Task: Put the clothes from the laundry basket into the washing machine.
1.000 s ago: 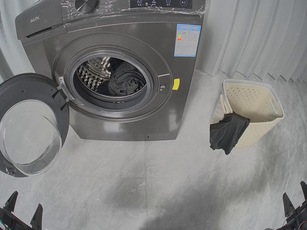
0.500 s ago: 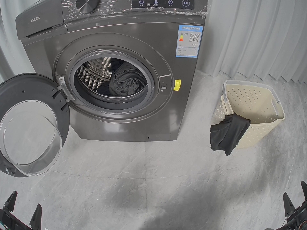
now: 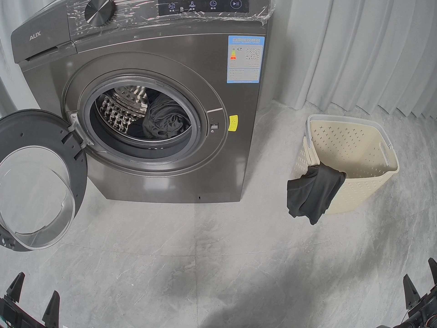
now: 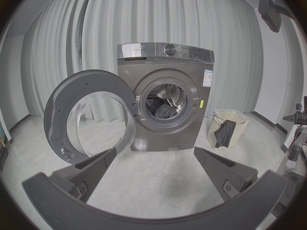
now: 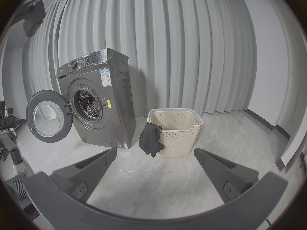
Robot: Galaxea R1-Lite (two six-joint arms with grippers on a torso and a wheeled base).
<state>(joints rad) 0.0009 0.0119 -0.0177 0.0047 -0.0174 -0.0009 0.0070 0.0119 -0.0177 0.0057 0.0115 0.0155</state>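
Since the frame half a second ago the whole head view has slid sideways: washer and basket both sit further toward the picture's left with their spacing unchanged, so the camera has turned. No thing has moved.

Grey front-loading washing machine [image 3: 218, 160] stands on the pale grey marbled tile floor [image 3: 227, 260]. Its round glass-windowed door [image 3: 36, 128] is swung fully open on the robot's left. A crumpled dark garment [image 3: 164, 119] lies inside the perforated steel drum, toward its right side.

Cream perforated plastic laundry basket [image 3: 359, 151] stands on the floor to the right of the machine, near it but apart, in front of the white pleated curtain [image 3: 364, 46]. A black garment [image 3: 314, 192] is draped over the basket's near-left rim, most of it hanging down the outer wall.

Left gripper [image 3: 36, 288] sits low at the left edge of the head view, fingers spread wide, holding nothing; the left wrist view confirms the gap [image 4: 154, 150]. Right gripper [image 3: 419, 272] sits low at the right edge, likewise spread and empty [image 5: 154, 150]. Both are well apart from the basket and the machine.
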